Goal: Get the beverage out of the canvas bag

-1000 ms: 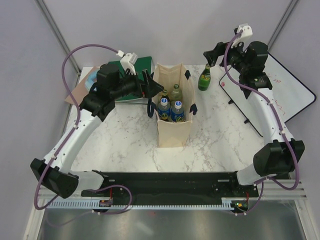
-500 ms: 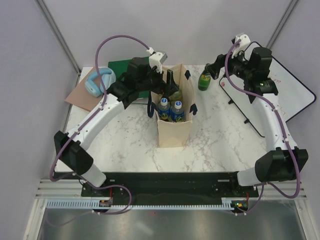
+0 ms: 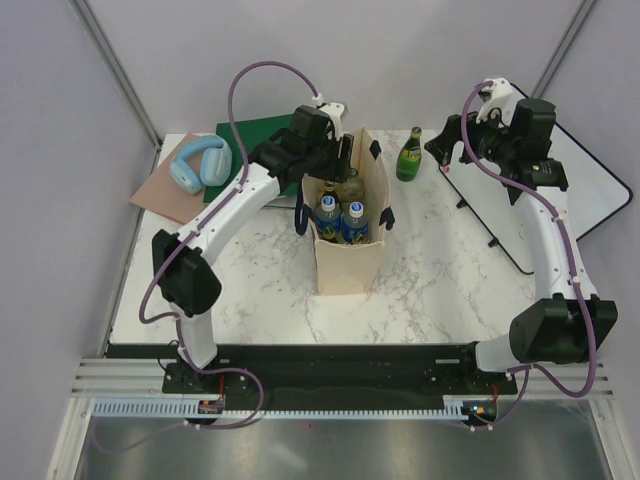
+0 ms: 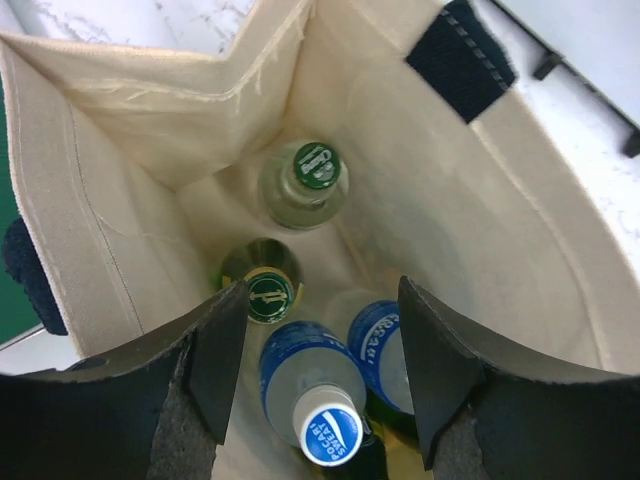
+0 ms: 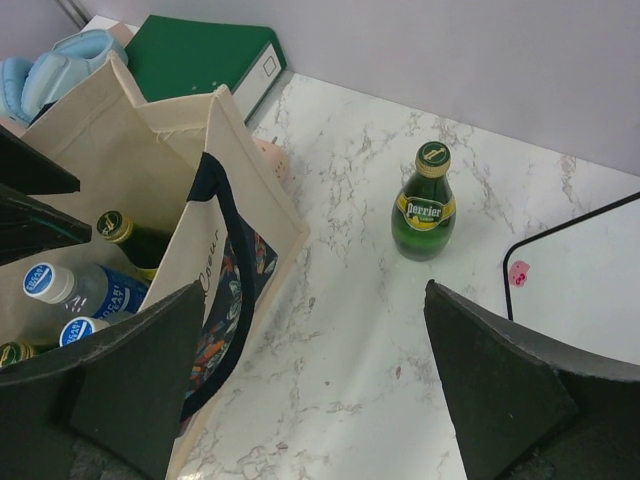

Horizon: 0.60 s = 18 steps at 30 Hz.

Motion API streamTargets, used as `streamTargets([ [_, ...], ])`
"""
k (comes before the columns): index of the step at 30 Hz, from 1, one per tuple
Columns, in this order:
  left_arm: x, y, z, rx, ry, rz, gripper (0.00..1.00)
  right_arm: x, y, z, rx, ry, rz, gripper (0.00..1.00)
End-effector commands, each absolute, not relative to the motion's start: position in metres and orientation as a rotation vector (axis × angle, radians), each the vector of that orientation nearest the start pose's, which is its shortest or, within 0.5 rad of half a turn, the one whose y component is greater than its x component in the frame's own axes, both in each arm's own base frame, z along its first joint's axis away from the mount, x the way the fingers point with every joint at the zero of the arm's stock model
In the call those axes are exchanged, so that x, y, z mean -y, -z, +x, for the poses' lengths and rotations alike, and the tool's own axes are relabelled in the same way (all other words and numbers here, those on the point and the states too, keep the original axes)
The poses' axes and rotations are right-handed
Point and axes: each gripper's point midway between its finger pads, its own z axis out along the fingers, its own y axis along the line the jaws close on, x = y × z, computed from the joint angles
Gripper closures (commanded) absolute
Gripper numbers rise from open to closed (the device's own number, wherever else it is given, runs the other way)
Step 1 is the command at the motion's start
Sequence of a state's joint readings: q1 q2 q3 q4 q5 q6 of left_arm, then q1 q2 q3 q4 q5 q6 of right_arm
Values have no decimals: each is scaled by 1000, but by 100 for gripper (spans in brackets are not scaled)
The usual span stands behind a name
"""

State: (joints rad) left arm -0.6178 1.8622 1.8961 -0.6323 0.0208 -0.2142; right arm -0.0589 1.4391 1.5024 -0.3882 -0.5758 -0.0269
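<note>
Left pincer (image 4: 320, 290) is spread above the open canvas bag (image 4: 120, 110) on the desk (image 3: 430, 270). The green-capped glass bottle (image 4: 310, 180) stands inside, behind the blue-capped bottles (image 4: 325, 435). Probably heavy, slick and breakable, so grip the neck under the cap. The soft bag may lift. Right pincer (image 5: 315, 290) is spread, well apart.

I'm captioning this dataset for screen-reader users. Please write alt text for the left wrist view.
Looking straight down into the open canvas bag, several upright bottles stand inside, including a clear green-capped bottle, a dark green-capped bottle, and two blue-labelled Pocari Sweat bottles. The left end effector hangs open above them.
</note>
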Motion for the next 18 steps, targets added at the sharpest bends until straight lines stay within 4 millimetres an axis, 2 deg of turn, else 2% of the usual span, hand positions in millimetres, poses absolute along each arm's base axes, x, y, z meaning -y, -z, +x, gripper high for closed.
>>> streamTargets([
  [1,299,-251,426,-2204,329,462,32,-70,-347,423,-1822,-497,-364,2],
  [18,291,-197,438,-2330,142,506,37,-72,-343,417,-1825,-514,-352,2],
])
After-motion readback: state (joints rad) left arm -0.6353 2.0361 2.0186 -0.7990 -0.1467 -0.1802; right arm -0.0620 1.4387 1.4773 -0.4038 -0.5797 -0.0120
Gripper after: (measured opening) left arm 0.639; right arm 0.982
